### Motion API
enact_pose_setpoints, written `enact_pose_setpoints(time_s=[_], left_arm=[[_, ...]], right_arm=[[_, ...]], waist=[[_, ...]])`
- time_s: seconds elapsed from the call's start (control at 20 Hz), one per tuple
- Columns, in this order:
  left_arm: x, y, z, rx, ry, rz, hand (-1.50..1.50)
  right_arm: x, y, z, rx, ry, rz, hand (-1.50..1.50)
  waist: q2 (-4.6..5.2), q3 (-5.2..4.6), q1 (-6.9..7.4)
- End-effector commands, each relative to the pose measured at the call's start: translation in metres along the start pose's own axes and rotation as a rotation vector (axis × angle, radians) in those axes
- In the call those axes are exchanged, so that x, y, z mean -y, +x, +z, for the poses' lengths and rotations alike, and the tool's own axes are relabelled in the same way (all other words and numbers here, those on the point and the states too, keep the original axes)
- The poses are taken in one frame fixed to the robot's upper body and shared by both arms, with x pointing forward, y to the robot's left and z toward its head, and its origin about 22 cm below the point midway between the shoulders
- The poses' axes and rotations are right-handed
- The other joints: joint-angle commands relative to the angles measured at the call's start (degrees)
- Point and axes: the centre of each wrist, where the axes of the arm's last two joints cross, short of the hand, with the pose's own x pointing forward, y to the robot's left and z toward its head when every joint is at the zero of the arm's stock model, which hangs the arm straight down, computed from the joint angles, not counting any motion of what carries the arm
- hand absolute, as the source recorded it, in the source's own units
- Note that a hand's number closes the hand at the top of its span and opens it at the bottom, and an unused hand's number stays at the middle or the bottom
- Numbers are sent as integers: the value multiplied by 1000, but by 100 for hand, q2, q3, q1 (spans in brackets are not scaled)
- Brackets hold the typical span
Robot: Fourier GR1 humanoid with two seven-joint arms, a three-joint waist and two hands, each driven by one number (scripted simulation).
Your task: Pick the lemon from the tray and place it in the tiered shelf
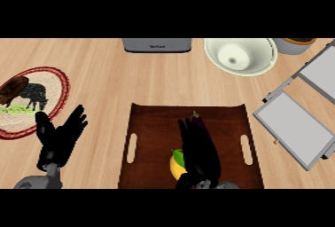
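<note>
The small yellow lemon (175, 165) lies at the near end of the dark brown rectangular wooden tray (147, 137), with only its left side showing. The robot's right hand (200, 150) is right over it, black fingers stretched out long toward the tray's far end and not curled round the fruit. A slim dark purple eggplant (196, 120) seems to lie just beyond, partly merged with the fingers, so their edges are hard to separate. The lemon looks not yet grasped or lifted; the pick, the carry and the placing are all left. The grey metal tiered shelf (294, 122) stands to the right on the pale wooden bench (104, 80), close beside the tray. The left hand (60, 137) rests spread, fingers up, at the lower left.
</note>
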Motion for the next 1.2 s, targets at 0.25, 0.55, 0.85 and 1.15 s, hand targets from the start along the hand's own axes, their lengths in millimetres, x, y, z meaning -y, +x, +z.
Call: enact_pose_setpoints(time_s=[0.25,0.55,0.85,1.15], left_arm=[[0,-25,-3,-15,-8,-2,0],[-20,-10,0,-19,5,13,0],[-6,-5,2,-12,-17,-15,0],[-15,-14,6,2,13,-6,0]], right_arm=[[-43,-6,-24,33,-52,-23,-150],[-37,-10,-37,46,-36,-35,-150],[-52,-10,-33,171,154,211,150],[-51,0,-24,249,129,67,150]], waist=[[11,-3,22],[7,-2,18],[12,-2,44],[1,-2,14]])
